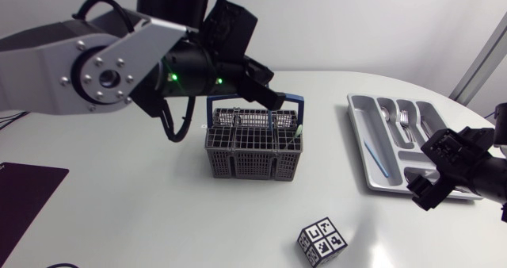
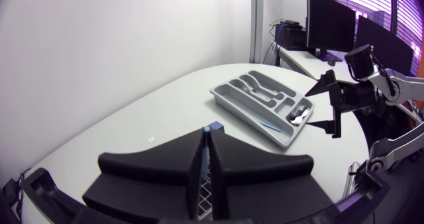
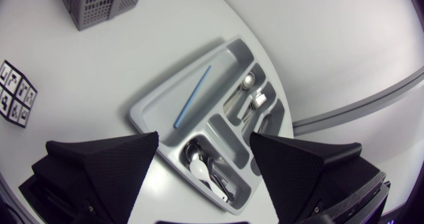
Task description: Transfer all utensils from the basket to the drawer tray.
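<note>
Head overhead, downward; wrists oblique; all three share drawer tray [image 1: 366,125].

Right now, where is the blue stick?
In the head view, the blue stick lies at the right in the drawer tray, in its long slot nearest the basket.

- A robotics lab bench, this: the left arm [image 1: 95,70] and right arm [image 1: 467,169] come in from either side over one plain white table [image 1: 158,212].
- Green status lights [image 1: 173,78] glow on the left arm's black joint.
- At the near edge sits a cube [image 1: 322,241] covered in black-and-white marker squares.
- The cutlery basket [image 1: 253,149] in the middle and the drawer tray [image 1: 372,153] at right are kitchen things, yet they stand loose on the tabletop.
</note>
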Controlling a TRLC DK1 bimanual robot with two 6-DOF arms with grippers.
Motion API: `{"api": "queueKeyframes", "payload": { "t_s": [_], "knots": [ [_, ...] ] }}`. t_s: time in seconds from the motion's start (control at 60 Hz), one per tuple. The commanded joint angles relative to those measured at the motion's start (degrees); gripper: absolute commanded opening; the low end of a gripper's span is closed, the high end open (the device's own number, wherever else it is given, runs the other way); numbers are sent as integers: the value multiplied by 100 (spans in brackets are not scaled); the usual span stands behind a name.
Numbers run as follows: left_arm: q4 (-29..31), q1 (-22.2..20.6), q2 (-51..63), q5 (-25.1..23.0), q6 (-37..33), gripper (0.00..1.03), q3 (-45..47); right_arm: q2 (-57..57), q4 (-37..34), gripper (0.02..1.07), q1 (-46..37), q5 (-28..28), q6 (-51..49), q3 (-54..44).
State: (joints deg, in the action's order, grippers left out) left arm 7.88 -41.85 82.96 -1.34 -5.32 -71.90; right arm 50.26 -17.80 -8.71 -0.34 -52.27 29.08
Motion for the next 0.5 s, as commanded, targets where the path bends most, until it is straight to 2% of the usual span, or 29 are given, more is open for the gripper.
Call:
{"api": "queueKeyframes", "payload": {
  "t_s": [0.0,0.2,0.25,0.383,0.417,0.483],
  "knots": [
    [170,98,-166,-147,269,4,-334,-192,-347,101,256,-159,349,335],
    [970,388,-192,-1043,752,4,-773,-350,-1691,101,1161,-1214,1175,1214],
    [1119,396,-148,-1325,840,4,-808,-324,-1938,101,1653,-1425,1501,1416],
    [1321,458,1,-1887,1024,4,-879,-69,-2061,100,2743,-1487,2212,1724],
    [1427,467,71,-2133,1060,4,-914,36,-2061,100,2936,-1548,2371,1785],
    [1532,449,177,-2335,1095,4,-940,221,-2008,98,3191,-1698,2590,1856]
  ]
}}
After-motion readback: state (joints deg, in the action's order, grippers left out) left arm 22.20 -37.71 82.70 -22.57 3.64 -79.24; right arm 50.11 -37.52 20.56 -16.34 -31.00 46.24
